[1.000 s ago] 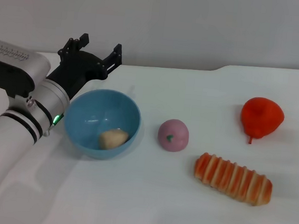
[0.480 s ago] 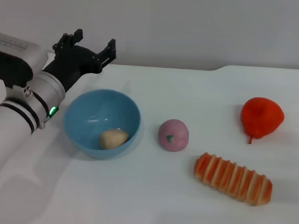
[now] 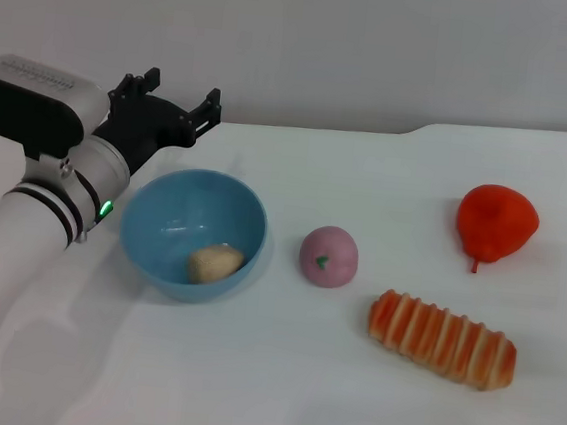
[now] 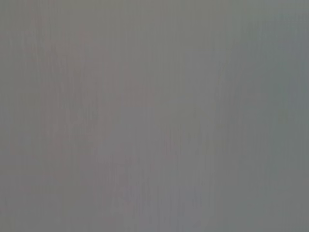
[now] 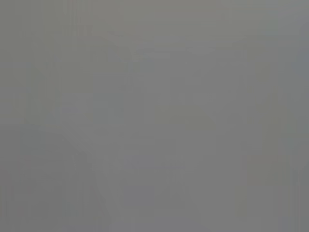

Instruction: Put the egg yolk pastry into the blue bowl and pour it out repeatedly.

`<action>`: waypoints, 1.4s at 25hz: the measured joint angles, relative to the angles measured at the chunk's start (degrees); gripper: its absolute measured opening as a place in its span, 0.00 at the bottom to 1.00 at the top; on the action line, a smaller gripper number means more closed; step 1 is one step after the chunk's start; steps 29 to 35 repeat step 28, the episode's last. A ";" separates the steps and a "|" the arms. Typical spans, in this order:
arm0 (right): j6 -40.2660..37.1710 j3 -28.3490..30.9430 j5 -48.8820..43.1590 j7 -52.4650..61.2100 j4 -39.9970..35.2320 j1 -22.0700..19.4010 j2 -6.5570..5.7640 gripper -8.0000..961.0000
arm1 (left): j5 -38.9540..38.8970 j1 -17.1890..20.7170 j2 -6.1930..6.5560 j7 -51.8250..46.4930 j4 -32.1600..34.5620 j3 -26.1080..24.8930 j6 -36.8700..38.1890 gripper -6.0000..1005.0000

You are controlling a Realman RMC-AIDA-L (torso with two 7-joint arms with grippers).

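Note:
The light blue bowl (image 3: 193, 232) stands upright on the white table at the left. The pale beige egg yolk pastry (image 3: 215, 262) lies inside it, near its front right wall. My left gripper (image 3: 180, 96) is open and empty, raised above the table just behind and left of the bowl, with its fingers pointing away toward the back wall. The right gripper is out of view. Both wrist views show only plain grey.
A pink-mauve ball with a green speck (image 3: 328, 256) sits right of the bowl. A long orange-striped bread (image 3: 442, 339) lies at the front right. A red pear-like fruit (image 3: 497, 222) lies at the far right. The table's back edge (image 3: 372, 133) meets the wall.
My left gripper sank and shifted slightly, staying near the bowl's rear rim. The bowl and the pastry in it have not moved.

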 joint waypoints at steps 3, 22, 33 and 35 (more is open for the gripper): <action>0.03 0.05 0.00 -0.07 0.12 0.22 0.01 0.74 | -0.07 -0.71 0.03 0.01 0.94 -0.04 -0.01 0.83; -0.48 0.13 0.27 -1.04 4.51 0.39 0.24 0.74 | -0.29 -0.88 -0.18 -0.58 2.75 1.05 -0.35 0.82; -0.51 0.23 4.60 -0.90 6.64 0.59 0.27 0.74 | -0.37 0.96 -0.33 -0.63 2.62 1.46 3.29 0.82; -0.51 0.23 4.60 -0.90 6.64 0.59 0.27 0.74 | -0.37 0.96 -0.33 -0.63 2.62 1.46 3.29 0.82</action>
